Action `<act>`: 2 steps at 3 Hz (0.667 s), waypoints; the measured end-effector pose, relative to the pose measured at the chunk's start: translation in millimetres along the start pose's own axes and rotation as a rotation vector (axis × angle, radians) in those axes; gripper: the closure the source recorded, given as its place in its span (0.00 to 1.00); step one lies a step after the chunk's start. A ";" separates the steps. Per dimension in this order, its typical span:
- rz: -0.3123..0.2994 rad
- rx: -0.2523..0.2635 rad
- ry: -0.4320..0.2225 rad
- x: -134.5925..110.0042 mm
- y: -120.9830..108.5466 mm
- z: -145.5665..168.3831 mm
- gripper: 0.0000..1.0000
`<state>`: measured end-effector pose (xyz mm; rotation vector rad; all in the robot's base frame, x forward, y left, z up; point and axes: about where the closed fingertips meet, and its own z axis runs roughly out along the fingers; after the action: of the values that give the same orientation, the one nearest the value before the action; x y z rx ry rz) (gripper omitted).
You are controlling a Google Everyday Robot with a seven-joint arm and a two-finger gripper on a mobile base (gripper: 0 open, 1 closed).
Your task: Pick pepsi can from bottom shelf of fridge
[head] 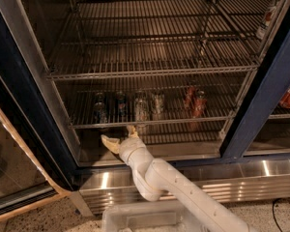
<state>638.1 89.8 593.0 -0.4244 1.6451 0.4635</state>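
The gripper point(120, 136), wide and empty, hung at 6 o'clock of the pepsi can point(120, 106). The can stood on the bottom shelf point(183, 120), pale cans point(141, 109) at 3 o'clock.

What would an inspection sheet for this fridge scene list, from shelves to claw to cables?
Surface: wire shelf low in the fridge, holding cans.
Job's things: two dark cans at the shelf's left end; which one is the pepsi cannot be read.
Clutter: two silvery cans and two red cans alongside.
Claw: claw open and empty, just below the shelf's front rail.
Cables: black cable on the floor, far right.
Surroundings: glass door at left; pale tub below the arm.
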 end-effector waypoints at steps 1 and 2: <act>0.019 0.037 -0.050 -11.7 -2.0 -22.7 0.06; 0.035 0.109 -0.152 -8.9 15.2 -50.7 0.00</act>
<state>588.5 76.0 608.1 -0.2731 1.5249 0.4199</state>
